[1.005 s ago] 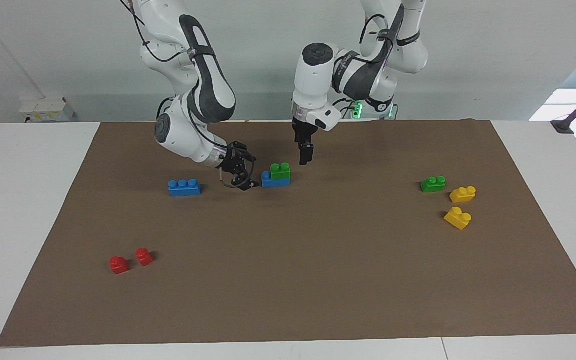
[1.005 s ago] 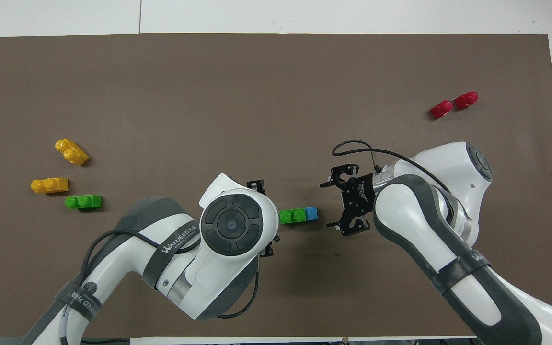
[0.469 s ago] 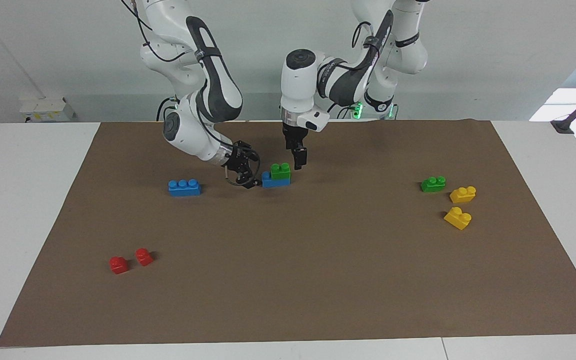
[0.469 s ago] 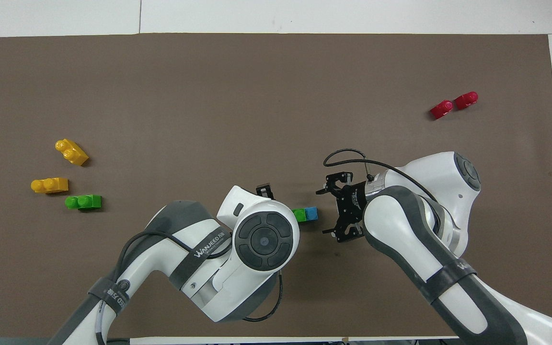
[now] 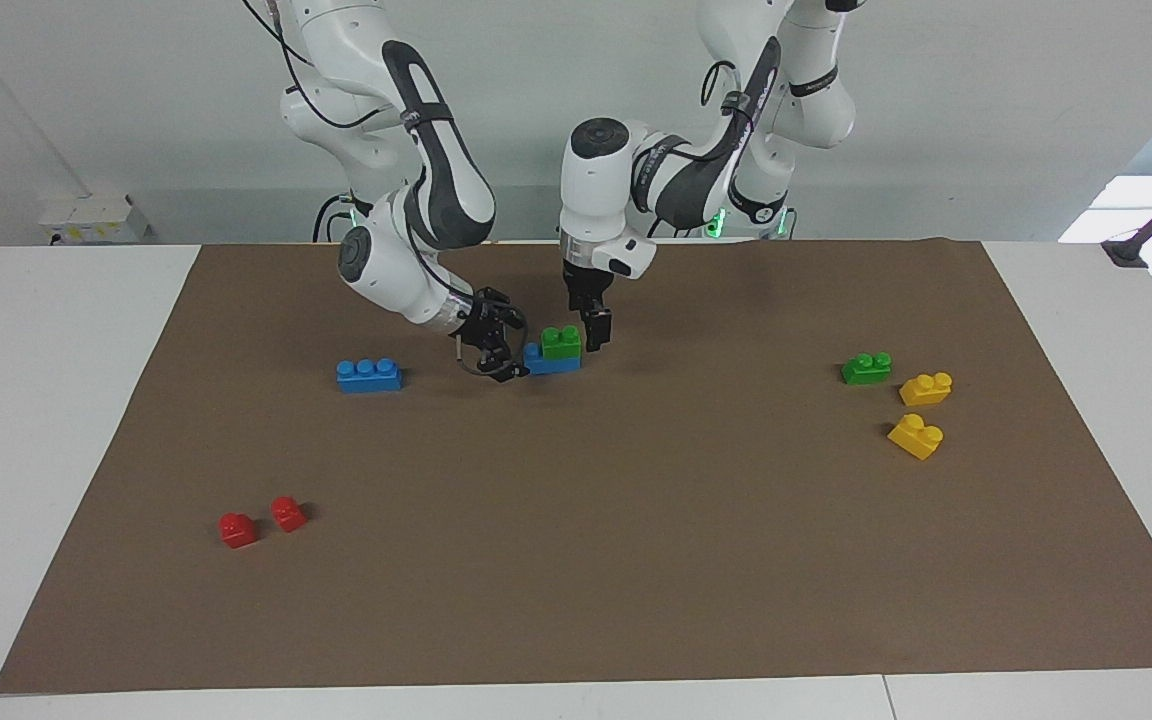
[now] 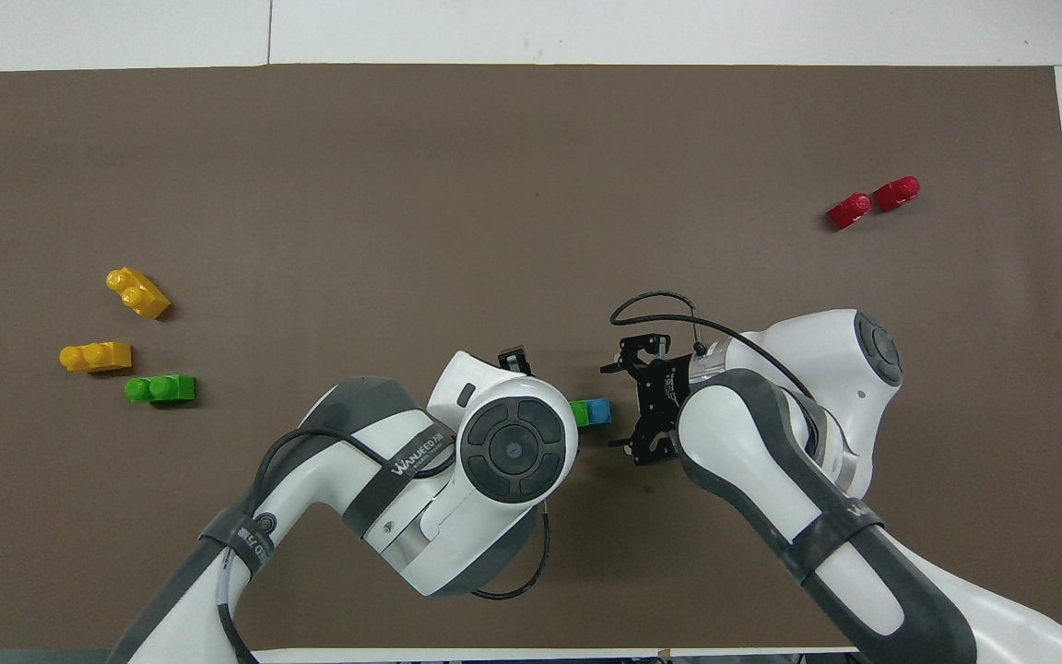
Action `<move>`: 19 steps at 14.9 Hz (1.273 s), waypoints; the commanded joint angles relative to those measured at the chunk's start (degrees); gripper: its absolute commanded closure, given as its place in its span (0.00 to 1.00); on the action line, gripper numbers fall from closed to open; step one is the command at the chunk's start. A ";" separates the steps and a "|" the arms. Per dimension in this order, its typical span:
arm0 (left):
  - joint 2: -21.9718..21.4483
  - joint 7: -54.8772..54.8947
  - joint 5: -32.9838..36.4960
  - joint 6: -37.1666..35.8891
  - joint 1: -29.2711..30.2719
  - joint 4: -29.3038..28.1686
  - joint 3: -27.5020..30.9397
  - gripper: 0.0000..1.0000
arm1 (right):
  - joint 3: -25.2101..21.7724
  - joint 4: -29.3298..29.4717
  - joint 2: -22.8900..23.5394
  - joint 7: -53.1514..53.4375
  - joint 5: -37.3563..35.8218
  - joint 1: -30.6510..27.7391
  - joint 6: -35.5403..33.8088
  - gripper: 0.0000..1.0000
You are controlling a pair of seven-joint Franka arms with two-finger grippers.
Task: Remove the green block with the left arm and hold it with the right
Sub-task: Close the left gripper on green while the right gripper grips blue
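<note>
Facing view: the green block (image 5: 562, 342) sits studded onto a blue brick (image 5: 548, 364) mid-bench. I judge it light, rigid, slick; best pinched across its flat sides. My left gripper (image 5: 594, 330) is open beside it; my right gripper (image 5: 496, 352) is open at the blue brick's end.

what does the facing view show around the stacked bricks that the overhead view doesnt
Only the facing view shows the whole green block on its blue brick and the loose blue brick. Both views show the right gripper open at the blue brick's end. Both show the darker green brick, yellow bricks and red bricks.
</note>
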 commanded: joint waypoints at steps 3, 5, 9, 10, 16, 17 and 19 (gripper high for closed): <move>4.62 -6.62 4.87 4.58 -3.06 0.00 0.59 0.00 | 0.12 -0.58 1.31 -2.07 3.06 0.62 3.42 0.02; 5.15 -7.08 5.59 5.20 -3.07 0.00 0.59 0.00 | 0.12 -0.41 2.19 -2.16 3.06 0.62 3.95 0.02; 5.15 -6.82 5.77 5.29 -2.89 0.00 0.59 0.00 | 0.12 -0.23 3.25 -3.91 6.57 2.28 6.15 0.02; 5.15 -6.64 5.77 5.20 -2.89 0.08 0.59 0.00 | 0.12 -0.23 3.42 -3.92 7.18 2.38 7.02 0.02; 5.41 -6.38 5.94 4.85 -2.72 0.61 0.59 0.01 | 0.12 -0.41 3.51 -4.96 7.28 2.82 7.38 0.05; 5.41 -6.20 6.29 4.85 -2.63 0.61 0.59 0.01 | 0.12 -0.41 3.51 -5.67 7.28 2.82 7.64 0.10; 5.50 -6.11 6.73 5.03 -2.45 0.52 0.59 0.01 | 0.12 -0.41 3.51 -6.11 7.28 2.82 7.65 0.23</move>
